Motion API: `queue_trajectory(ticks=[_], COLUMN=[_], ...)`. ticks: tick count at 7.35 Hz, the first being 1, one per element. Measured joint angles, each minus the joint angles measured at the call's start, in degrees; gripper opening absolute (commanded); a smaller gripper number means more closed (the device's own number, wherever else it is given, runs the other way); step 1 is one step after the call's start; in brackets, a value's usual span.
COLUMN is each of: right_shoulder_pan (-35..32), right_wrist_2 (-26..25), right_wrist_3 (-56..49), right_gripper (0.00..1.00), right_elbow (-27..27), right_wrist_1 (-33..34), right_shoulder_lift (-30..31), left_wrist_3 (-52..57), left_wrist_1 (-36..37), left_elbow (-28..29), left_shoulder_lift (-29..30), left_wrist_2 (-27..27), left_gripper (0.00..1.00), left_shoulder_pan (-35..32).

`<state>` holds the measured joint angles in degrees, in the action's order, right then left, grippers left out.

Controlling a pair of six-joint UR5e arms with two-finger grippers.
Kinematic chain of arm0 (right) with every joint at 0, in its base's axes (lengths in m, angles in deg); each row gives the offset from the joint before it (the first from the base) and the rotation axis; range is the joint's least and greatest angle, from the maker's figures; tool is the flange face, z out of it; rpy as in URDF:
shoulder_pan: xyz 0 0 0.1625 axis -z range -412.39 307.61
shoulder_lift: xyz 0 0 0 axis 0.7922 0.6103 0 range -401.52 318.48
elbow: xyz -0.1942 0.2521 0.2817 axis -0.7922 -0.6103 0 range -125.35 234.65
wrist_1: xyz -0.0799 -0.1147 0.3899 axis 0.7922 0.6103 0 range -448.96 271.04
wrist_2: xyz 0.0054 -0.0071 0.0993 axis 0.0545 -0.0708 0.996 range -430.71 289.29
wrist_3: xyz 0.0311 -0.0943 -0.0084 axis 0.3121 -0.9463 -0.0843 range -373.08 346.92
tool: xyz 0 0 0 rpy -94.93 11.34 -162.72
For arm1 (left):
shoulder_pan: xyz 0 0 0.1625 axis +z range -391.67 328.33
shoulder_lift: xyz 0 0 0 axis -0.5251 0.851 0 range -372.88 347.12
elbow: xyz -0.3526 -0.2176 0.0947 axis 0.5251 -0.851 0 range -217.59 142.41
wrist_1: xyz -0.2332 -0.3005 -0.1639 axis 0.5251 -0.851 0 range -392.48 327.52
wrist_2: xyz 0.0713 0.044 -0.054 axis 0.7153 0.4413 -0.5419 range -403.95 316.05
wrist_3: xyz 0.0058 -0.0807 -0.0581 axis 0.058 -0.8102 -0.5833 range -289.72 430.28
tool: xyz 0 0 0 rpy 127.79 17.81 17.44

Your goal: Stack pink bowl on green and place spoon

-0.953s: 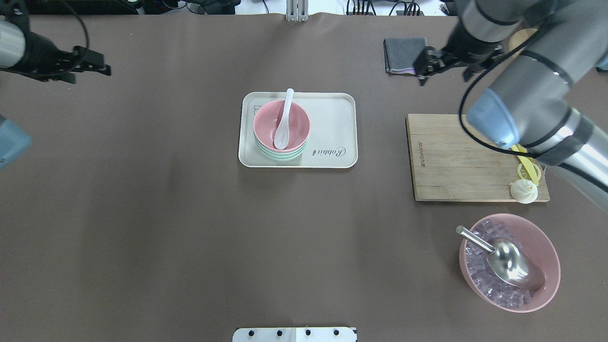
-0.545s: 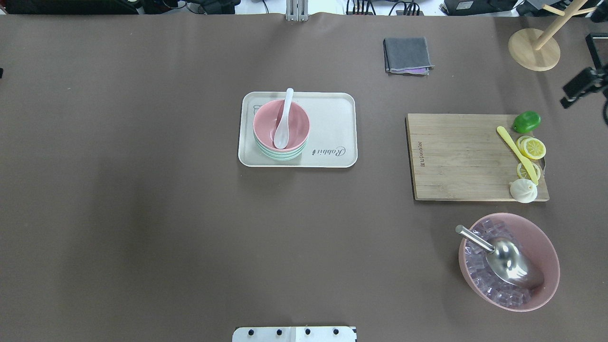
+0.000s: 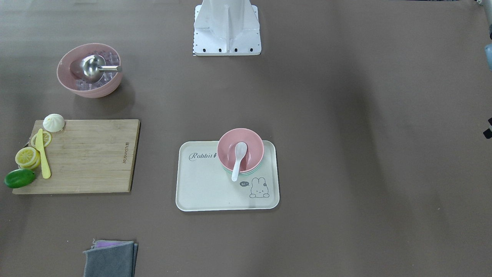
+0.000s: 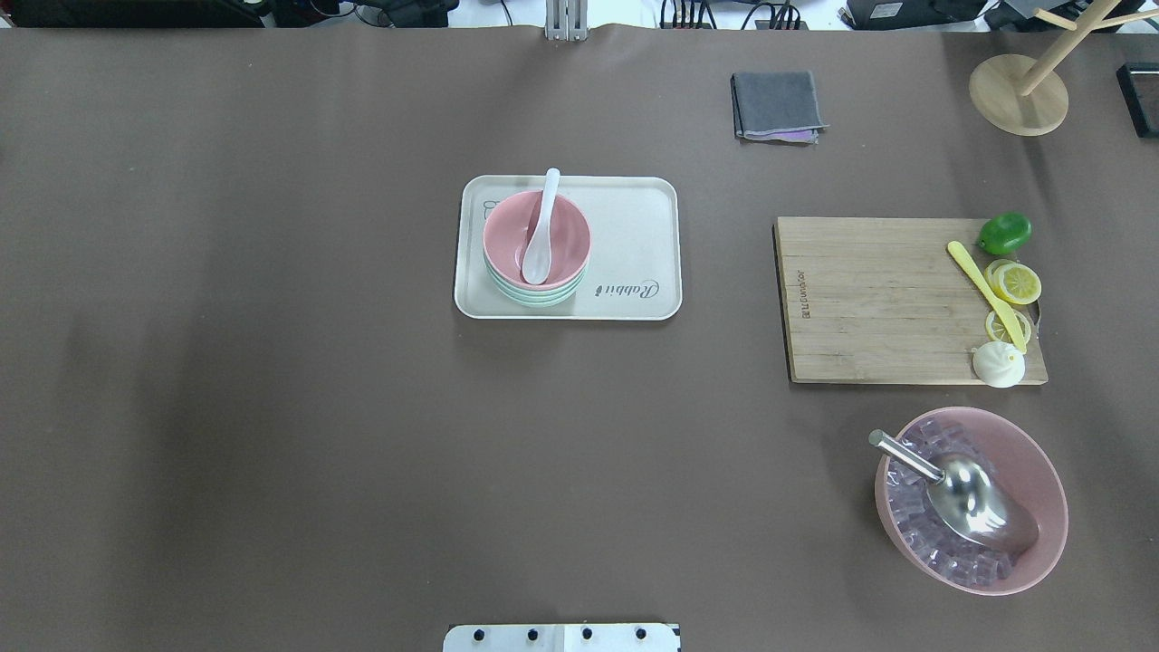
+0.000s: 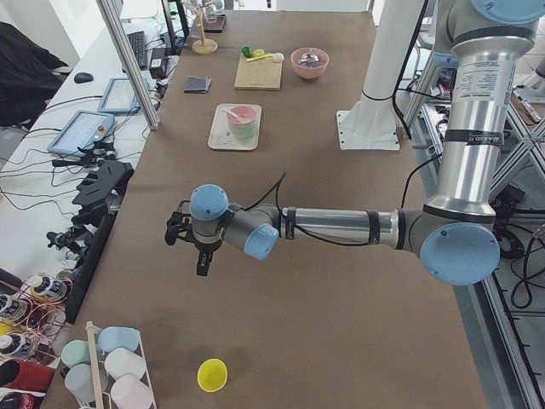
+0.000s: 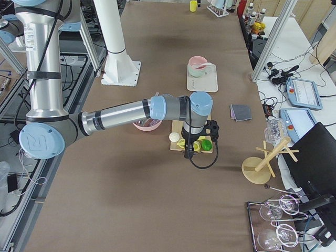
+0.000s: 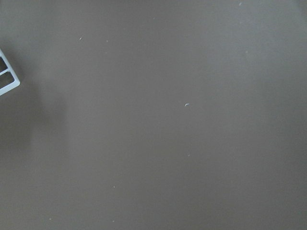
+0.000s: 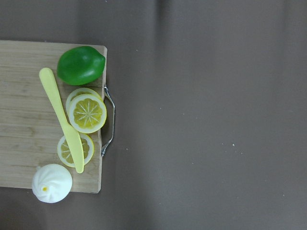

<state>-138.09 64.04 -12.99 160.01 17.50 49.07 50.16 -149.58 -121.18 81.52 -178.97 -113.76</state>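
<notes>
The pink bowl (image 4: 536, 237) sits nested on the green bowl (image 4: 534, 298) at the left of a cream tray (image 4: 634, 235). A white spoon (image 4: 541, 231) lies in the pink bowl, its handle over the far rim. The stack also shows in the front view: pink bowl (image 3: 250, 148), spoon (image 3: 238, 157). Neither gripper is in the overhead view. The left gripper (image 5: 202, 264) hangs over bare table far to the left of the tray. The right gripper (image 6: 188, 150) hangs over bare table to the right of the cutting board. I cannot tell whether either is open or shut.
A wooden cutting board (image 4: 869, 299) carries a lime (image 8: 80, 65), lemon slices (image 8: 87, 113), a yellow knife (image 8: 62, 115) and a white bun (image 8: 52, 183). A large pink bowl (image 4: 1041, 471) holds ice and a metal scoop. A grey cloth (image 4: 777, 105) and a wooden stand (image 4: 1018, 94) are at the back.
Both arms have drawn out of the overhead view, the left off the left edge and the right off the right edge. The bowls, spoon and tray have not moved.
</notes>
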Motion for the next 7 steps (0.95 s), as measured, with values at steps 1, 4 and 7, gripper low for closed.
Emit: queue_trajectory(ticks=[1,4,7], right_shoulder_pan=[-0.2,-1.1,-1.3], right_wrist_2=[0.0,0.2,1.3], right_wrist_3=[0.0,-0.1,1.8], right_gripper=[1.0,1.0,1.0], right_elbow=[-0.1,-0.6,0.2], right_wrist_1=[-0.1,-2.6,-6.9], right_shoulder_lift=[1.4,6.0,9.5], left_wrist_3=[0.2,0.2,1.3], left_wrist_1=[-0.5,1.2,12.0], left_elbow=[0.7,-1.4,-9.7], left_shoulder_lift=[-0.9,-4.3,-6.5], left_wrist_2=[-0.2,-0.6,-0.5], left_gripper=[0.98,0.99,0.98], left_shoulder_pan=[-0.7,-3.1,-3.4])
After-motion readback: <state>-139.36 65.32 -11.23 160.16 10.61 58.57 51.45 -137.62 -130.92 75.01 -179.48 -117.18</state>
